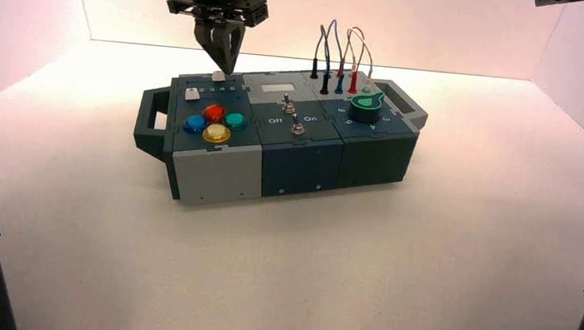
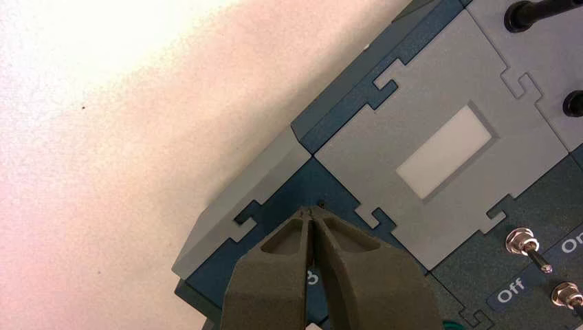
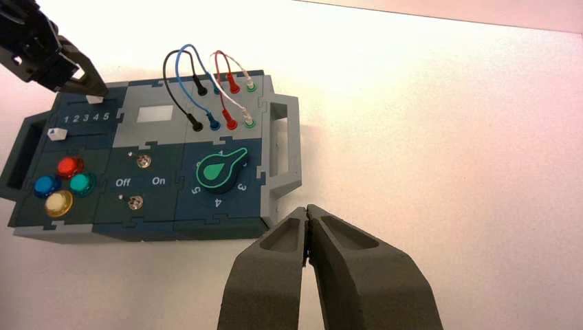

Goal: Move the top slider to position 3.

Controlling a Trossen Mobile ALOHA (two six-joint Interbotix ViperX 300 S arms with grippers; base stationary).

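L gripper (image 1: 222, 61) pinched closed, tips down on top slider (image 1: 218, 75) at far edge of box (image 1: 216, 176), near digit 4. You want position 3 (image 3: 86, 117): nudge knob sideways w/ closed tips, slow, light pressure. R gripper (image 3: 307, 221) closed, parked off box

Illumination is bright and pinkish, strongest at the rear of the white table (image 1: 441, 250). The box (image 1: 216, 176) casts only a soft, narrow shadow at its front edge. In both wrist views the near fingers (image 2: 275, 289) appear slightly soft.
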